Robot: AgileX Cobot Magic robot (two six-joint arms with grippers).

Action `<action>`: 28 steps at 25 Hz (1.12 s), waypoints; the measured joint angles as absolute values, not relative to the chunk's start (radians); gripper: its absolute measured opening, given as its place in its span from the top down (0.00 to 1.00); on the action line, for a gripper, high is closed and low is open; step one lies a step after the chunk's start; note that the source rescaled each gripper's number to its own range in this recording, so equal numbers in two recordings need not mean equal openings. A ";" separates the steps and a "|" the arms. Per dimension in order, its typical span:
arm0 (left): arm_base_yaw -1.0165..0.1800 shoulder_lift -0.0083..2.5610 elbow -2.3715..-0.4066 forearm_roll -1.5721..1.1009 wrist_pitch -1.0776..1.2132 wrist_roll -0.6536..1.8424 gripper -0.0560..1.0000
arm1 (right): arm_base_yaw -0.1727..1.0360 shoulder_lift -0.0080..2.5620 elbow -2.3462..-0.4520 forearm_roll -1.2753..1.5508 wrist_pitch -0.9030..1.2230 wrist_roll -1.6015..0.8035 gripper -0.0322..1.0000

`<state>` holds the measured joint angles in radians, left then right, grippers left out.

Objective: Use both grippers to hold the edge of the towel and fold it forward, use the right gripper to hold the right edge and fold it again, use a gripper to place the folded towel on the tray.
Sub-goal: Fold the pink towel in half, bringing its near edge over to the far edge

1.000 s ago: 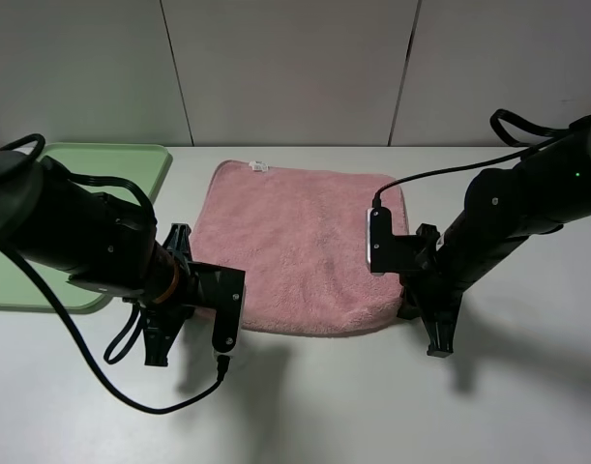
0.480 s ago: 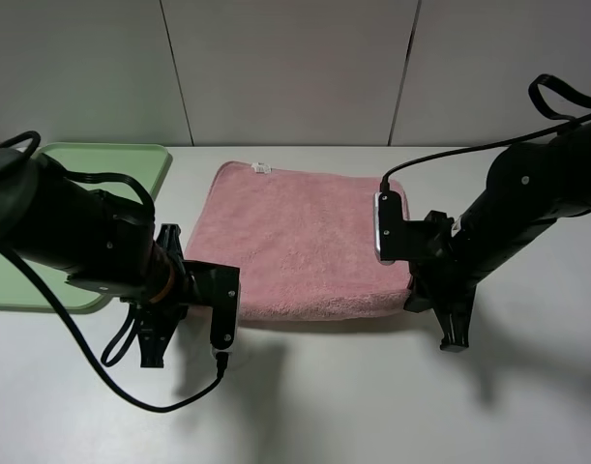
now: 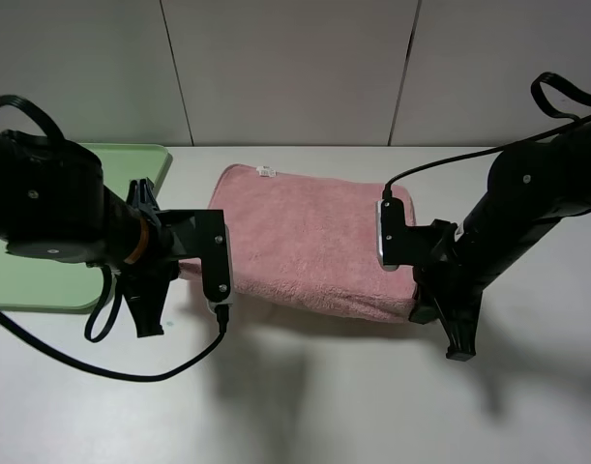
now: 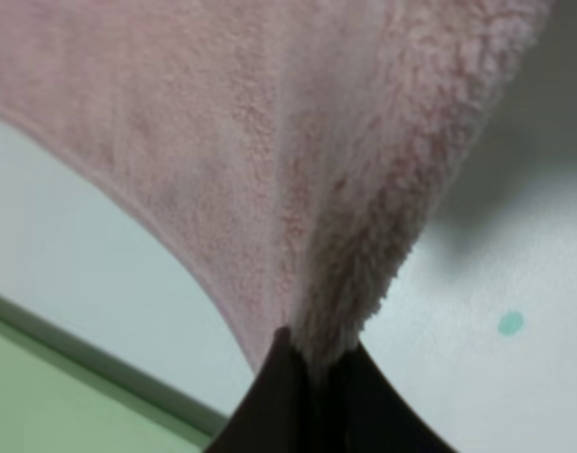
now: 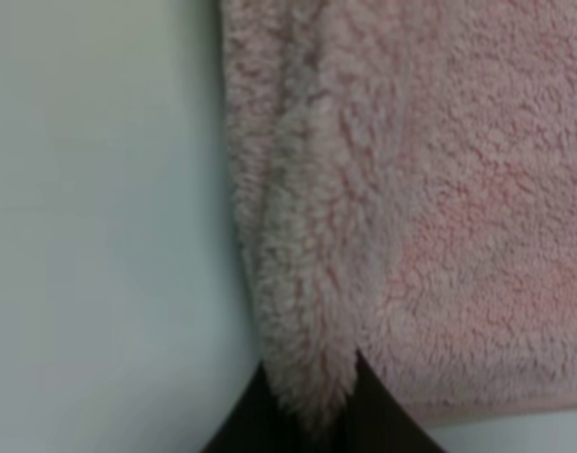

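Two grippers pinch the near corners of the pink towel (image 3: 314,242). The left gripper (image 4: 312,370) is closed tight on the left corner and the right gripper (image 5: 309,411) on the right one. The near edge hangs above the white table (image 3: 305,406), with a shadow under it, while the far edge rests on the surface. The green tray (image 3: 111,159) lies on the table's left side, near the towel. Behind stands a plain grey panelled wall (image 3: 285,68).

pink fluffy towel (image 3: 314,227) lies spread, near edge raised, beside the green tray (image 3: 131,162).
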<state>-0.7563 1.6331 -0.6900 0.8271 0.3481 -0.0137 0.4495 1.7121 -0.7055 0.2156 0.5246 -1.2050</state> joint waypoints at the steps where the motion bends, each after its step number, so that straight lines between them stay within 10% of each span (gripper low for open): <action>1: -0.756 1.607 -0.690 0.804 0.360 -0.014 0.95 | 0.450 1.712 -0.705 0.218 0.532 -1.205 0.97; 28: -0.902 1.517 -0.785 0.670 0.676 0.029 0.95 | 0.450 1.372 -0.704 0.248 0.763 -1.051 0.97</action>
<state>-0.9020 1.5167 -0.7847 0.6700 0.6761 0.0291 0.4495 1.3721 -0.7045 0.2478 0.7628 -1.0505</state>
